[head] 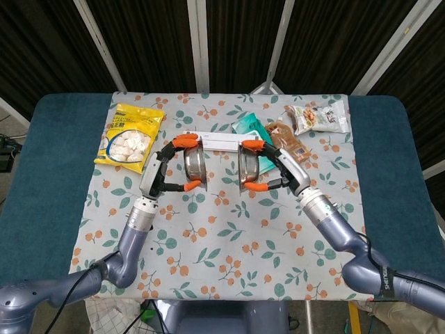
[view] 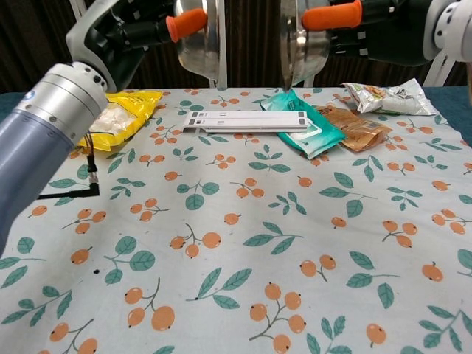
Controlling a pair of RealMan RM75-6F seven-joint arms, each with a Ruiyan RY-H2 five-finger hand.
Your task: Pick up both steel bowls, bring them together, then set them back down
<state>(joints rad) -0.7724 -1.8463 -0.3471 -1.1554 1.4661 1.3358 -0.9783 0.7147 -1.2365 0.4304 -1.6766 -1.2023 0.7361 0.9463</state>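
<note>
Both steel bowls are up off the table, and you have them tipped on edge with their open mouths facing each other across a clear gap. Your left hand (head: 165, 167) grips the left bowl (head: 193, 164), its orange-tipped fingers (head: 185, 142) wrapped over the top and bottom of the rim. Your right hand (head: 274, 165) grips the right bowl (head: 247, 165) the same way, one fingertip above and one below. From the chest view the two bowls (view: 199, 35) (view: 302, 38) hang at about the same height, above the far half of the table.

Beneath and just behind the bowls, a long white strip (head: 221, 142) lies flat on the flowered tablecloth (head: 208, 236). A teal packet (view: 310, 122) sits at the strip's right end and is touching it, and a brown packet (view: 358, 127) lies against the teal one's right side. A pale snack bag (head: 318, 115) lies near the cloth's far right corner. A yellow bag (head: 130, 136) rests to the left, beside your left arm, well apart from the strip.
</note>
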